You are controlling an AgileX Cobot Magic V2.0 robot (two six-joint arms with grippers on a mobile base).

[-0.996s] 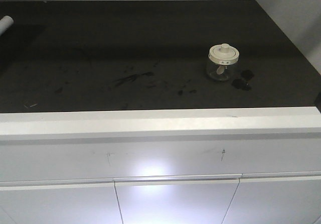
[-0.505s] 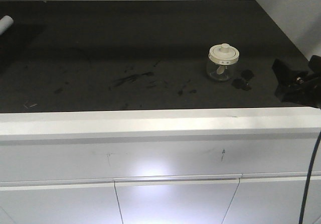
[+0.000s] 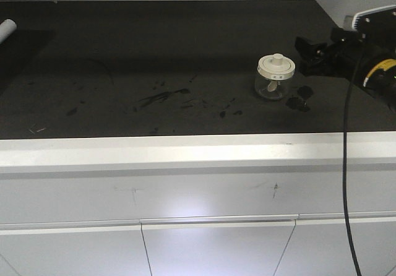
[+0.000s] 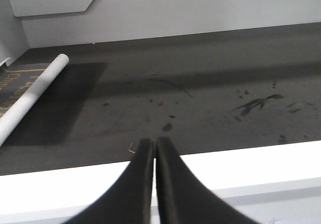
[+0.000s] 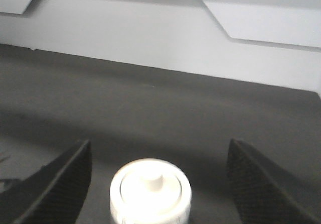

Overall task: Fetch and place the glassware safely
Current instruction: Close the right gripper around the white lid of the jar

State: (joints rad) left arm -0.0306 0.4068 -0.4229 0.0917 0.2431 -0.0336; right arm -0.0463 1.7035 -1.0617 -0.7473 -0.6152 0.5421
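Up close, your right claw (image 5: 159, 148) stands wide apart, its two ribbed black fingers (image 5: 62, 186) flanking the glass jar (image 5: 150, 191) with a clear gap on either side, gripping nothing and touching nothing you can see. From the front view the same claw (image 3: 308, 56) hangs just to the right of the jar (image 3: 276, 77), which sits upright on the dark countertop (image 3: 185, 41) toward its right end, cream-white lid and central knob on top. A small mark shows on the lid's rim, too small to read. A few dark scraps (image 3: 299, 99) lie on the counter just right of the jar, and dark smudges (image 3: 162, 96) streak the middle. Your left claw (image 4: 154, 144) is pressed together, fingers meeting along one thin seam, empty, over the counter's white front edge (image 4: 60, 189). Far left, a white cylinder (image 4: 31, 99) lies on a darker mat (image 4: 60, 108); gold lettering (image 4: 11, 81) beside it is cut off and unreadable. A black cable (image 3: 344, 164) drops from the right arm.
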